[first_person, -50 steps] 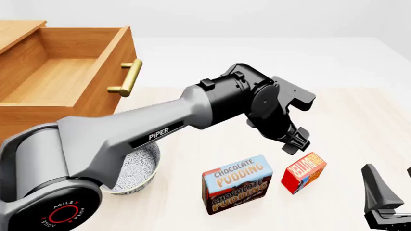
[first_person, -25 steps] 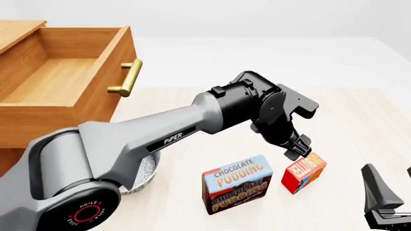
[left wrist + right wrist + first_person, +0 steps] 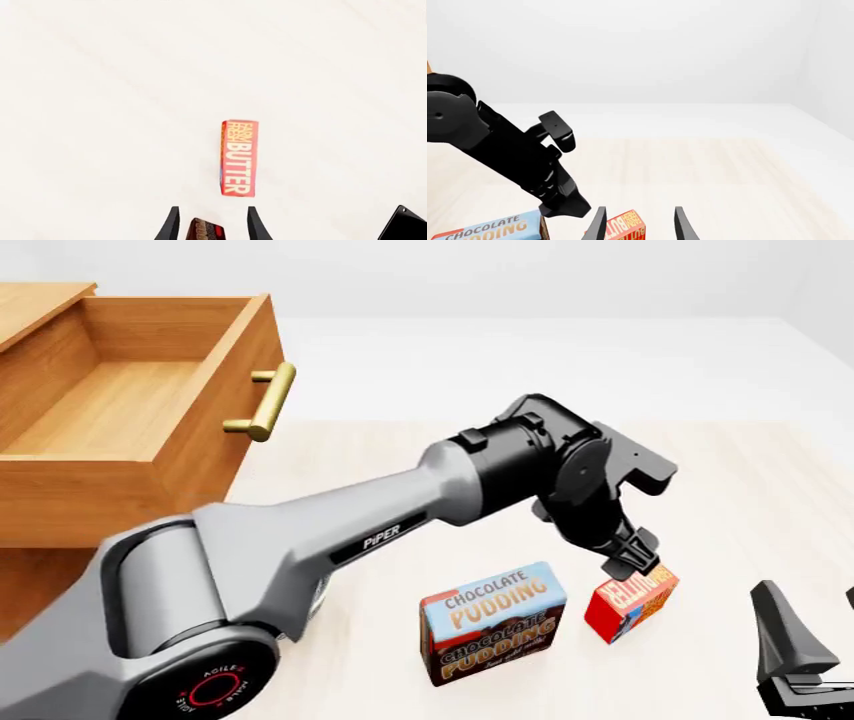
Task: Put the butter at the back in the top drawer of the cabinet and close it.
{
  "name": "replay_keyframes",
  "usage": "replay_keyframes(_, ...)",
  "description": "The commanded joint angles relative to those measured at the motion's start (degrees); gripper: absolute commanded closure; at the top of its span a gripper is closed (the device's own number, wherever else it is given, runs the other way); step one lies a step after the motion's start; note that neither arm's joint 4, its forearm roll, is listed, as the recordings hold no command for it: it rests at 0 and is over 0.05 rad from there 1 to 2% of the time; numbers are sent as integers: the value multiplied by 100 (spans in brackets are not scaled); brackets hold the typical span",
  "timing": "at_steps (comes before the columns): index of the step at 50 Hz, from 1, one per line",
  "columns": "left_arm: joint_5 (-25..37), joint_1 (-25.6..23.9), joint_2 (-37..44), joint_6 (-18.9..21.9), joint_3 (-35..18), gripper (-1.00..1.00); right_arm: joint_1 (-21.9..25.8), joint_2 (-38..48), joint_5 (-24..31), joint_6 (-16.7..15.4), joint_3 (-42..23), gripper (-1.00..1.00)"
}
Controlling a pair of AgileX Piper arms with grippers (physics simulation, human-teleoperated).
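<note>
Front view: the butter (image 3: pixel 633 602) stands on the tabletop (image 3: pixel 747 490) just right of the Chocolate Pudding box (image 3: pixel 494 623). The left pincer (image 3: pixel 630 565) hangs directly over it, presumably lining up a grasp; its fingers are spread apart. The right pincer (image 3: pixel 639 222) idles, fingers parted. The top drawer (image 3: pixel 120 410) of the cabinet (image 3: pixel 40 570) stands open, ready to receive.

Butter (image 3: pixel 239 158) beyond open tool (image 3: pixel 212 227) tips.
</note>
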Motion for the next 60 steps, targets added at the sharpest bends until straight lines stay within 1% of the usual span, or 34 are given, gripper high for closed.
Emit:
replay_keyframes(1, 105, -30, 126, 44, -207, -100, 0, 0, 0, 0, 0, -100)
replay_keyframes(23, 233, -115, 392, 88, -499, -100, 0, 0, 0, 0, 0, -100)
replay_keyframes(31, 338, -127, 558, 102, -747, -100, 0, 0, 0, 0, 0, -100)
replay_keyframes(47, 479, -205, 761, 98, -1080, -100, 0, 0, 0, 0, 0, -100)
replay_keyframes(51, 546, -237, 863, 93, -1262, -100, 0, 0, 0, 0, 0, -100)
replay_keyframes(60, 596, -282, 978, 79, -1425, -100, 0, 0, 0, 0, 0, -100)
